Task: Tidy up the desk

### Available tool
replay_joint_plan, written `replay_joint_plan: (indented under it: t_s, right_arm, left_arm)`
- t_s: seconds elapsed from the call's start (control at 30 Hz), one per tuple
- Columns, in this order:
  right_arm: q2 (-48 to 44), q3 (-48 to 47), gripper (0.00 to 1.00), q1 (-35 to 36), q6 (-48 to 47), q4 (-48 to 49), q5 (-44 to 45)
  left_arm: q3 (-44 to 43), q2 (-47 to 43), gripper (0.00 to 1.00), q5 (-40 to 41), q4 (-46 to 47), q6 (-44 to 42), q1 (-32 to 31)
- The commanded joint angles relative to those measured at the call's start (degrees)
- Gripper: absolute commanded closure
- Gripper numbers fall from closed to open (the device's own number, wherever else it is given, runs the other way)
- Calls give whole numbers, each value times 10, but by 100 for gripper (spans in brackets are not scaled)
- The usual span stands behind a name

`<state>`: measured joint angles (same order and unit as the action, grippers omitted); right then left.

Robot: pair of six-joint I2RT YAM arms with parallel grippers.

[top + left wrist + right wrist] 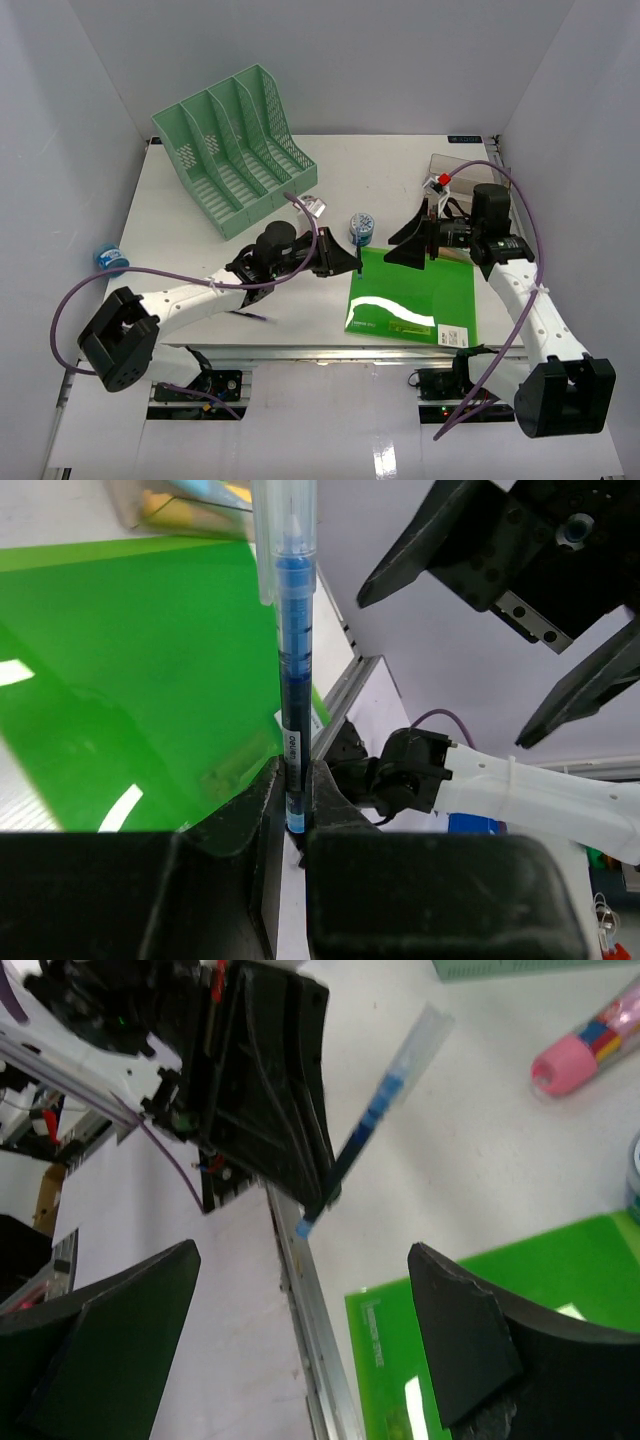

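The white desk has a silver rail along its front edge. My left gripper is shut on a blue pen with a clear cap. It holds the pen by its lower end, above the desk's front middle. The pen and the left gripper also show in the right wrist view, pen slanting up to the right. My right gripper is open and empty, facing the left gripper from a short distance over the green folder.
A mint green file rack stands at the back left. A blue round tub stands behind the folder. A clear box sits at the back right. A pink-capped item lies on the desk. A blue object lies beyond the left edge.
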<state>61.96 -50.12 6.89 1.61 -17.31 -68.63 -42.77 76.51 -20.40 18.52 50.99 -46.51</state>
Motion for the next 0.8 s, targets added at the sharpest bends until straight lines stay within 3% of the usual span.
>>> replay_joint_plan:
  t_s: [0.0, 0.1, 0.33, 0.77]
  right_arm:
    - [-17, 25, 8, 30, 216, 209, 38]
    - [-1, 11, 12, 40, 196, 176, 97]
    - [29, -11, 26, 60, 189, 142, 130]
    - [48, -16, 73, 69, 184, 150, 119]
  left_arm:
    - [-26, 16, 100, -7, 116, 5, -19]
    - [-34, 26, 100, -7, 134, 11, -28]
    - [-46, 50, 100, -11, 149, 14, -41]
    - [-62, 73, 100, -10, 155, 19, -48]
